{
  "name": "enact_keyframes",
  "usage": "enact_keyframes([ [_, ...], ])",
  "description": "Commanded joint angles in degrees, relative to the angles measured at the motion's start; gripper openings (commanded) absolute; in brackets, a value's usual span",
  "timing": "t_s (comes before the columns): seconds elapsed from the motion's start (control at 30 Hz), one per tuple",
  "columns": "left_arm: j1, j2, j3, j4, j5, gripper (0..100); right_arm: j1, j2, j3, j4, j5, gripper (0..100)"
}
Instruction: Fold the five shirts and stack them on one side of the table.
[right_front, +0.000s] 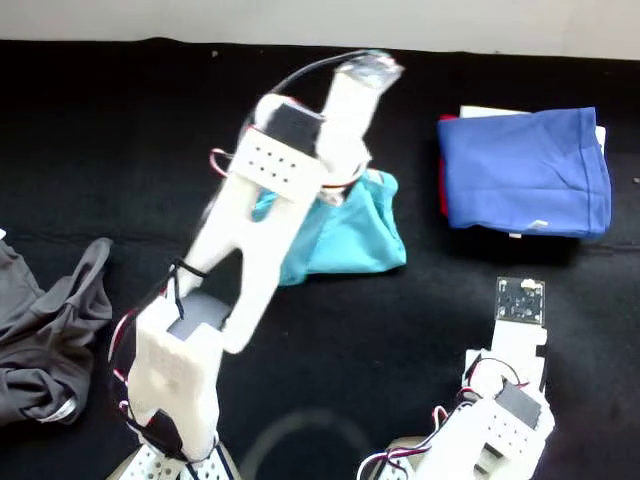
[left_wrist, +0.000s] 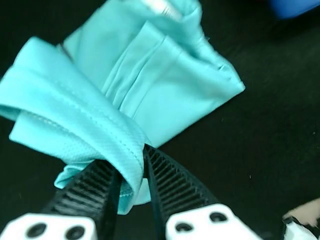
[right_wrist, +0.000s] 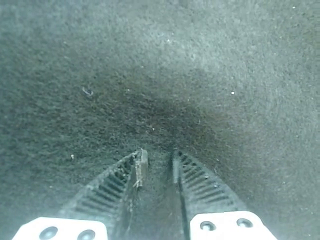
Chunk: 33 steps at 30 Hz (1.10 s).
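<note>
A folded royal-blue shirt was seen lying on top of a pile at the far right of the black felt-covered table, with a red fabric edge and a white fabric edge showing beneath it. Three shirts were therefore judged to be folded and stacked, though the lower layers could not be counted with certainty.

A thin turquoise knit shirt was found near the middle of the table, just left of the pile and apart from it, bunched and only partly folded. Its stitched hem was clamped between the ribbed black fingers of the left gripper.

A crumpled grey shirt was left at the left edge of the table, well apart from the pile, with no fold made in it.

The right gripper was held over bare table at the near right, its fingers slightly apart with nothing between them.

Two shirts were judged to remain: the turquoise one to be finished and placed, the grey one to be folded and stacked.
</note>
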Motion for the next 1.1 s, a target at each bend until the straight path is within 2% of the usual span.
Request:
enact_keyframes([
  [0.0,2.86,-3.12,-1.27,-5.71,-0.97,1,0.04,-4.44,4.09,1.10,0.26,1.5],
  [0.23,3.21,0.84,-1.54,-13.36,-0.88,1,-0.04,-15.16,6.46,7.08,0.26,1.5],
  [0.53,6.29,10.51,-1.54,-18.11,-1.05,2,-0.57,-28.00,8.31,15.78,0.26,1.5],
  [0.7,5.76,11.38,-1.54,-18.11,-0.88,17,-2.24,-28.35,8.22,16.66,0.26,1.5],
  [0.77,5.05,11.03,-1.71,-18.02,-0.88,18,-2.24,-28.35,8.22,16.66,0.26,1.5],
  [0.97,1.71,6.37,-8.75,-6.86,-1.05,14,-2.33,-28.35,8.22,16.57,0.26,1.5],
  [1.07,0.57,6.55,-9.36,0.53,-1.05,3,-2.33,-28.35,8.22,16.57,0.26,1.5],
])
